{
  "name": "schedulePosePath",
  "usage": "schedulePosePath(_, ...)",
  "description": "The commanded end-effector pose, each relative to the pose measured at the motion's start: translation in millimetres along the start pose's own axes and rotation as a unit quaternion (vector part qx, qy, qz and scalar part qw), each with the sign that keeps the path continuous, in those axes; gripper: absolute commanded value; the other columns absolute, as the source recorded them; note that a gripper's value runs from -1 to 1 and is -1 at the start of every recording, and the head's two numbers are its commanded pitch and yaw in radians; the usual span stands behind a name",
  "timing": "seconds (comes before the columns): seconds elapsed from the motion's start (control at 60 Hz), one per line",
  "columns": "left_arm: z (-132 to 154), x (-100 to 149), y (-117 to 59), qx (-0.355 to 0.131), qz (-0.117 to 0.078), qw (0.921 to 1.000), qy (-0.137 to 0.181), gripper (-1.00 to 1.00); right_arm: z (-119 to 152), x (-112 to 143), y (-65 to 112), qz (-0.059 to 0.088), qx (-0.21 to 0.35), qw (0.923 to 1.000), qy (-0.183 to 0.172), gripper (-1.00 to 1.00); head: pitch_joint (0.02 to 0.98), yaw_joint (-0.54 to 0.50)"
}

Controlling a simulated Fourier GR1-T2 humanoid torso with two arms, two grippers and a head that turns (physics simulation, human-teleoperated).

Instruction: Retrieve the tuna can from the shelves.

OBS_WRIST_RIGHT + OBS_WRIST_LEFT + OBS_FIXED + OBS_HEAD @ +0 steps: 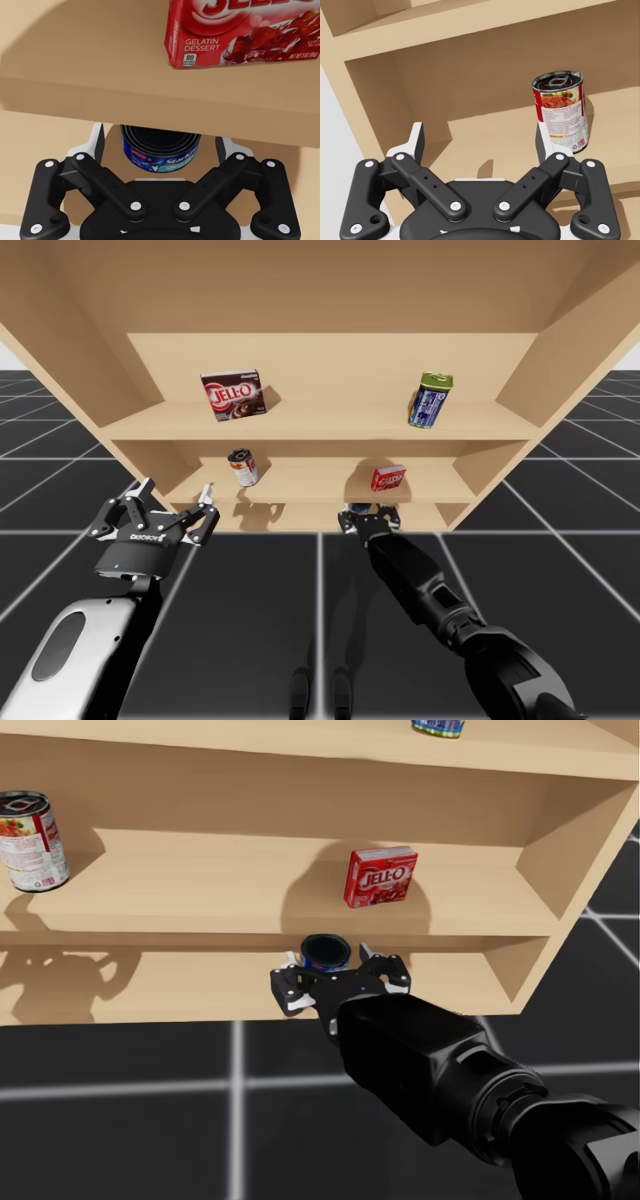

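R gripper spread, tuna can sits between jaws, not touching. Can likely rigid, slick, light; pinch curved sidewall. L gripper spread, empty.

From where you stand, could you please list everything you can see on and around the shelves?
shelves: one unit, light wood, ahead
brown box: one, brown, upper shelf, left
blue-green can: one, upper shelf, right
red-white can: one, middle shelf, left
red box: one, red, middle shelf, right
tuna can: one, blue, lower shelf
left pincer: one, black, open, short of the red-white can
right pincer: one, black, open around the tuna can
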Motion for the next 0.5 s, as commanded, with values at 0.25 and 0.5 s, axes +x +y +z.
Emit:
schedulePosePath(0.25,0.2,-0.3,-0.6,0.0,-0.001,1.0,0.0,-1.0,-25.2,-7.8,0.9,-0.008,-0.001,1.0,-0.002,-1.0,0.739,-0.17)
schedulePosePath(0.5,0.2,-0.4,-1.1,0.0,-0.002,1.0,0.001,-1.0,-25.0,-10.5,4.7,-0.008,0.023,0.9997,-0.009,0.05,0.739,-0.16)
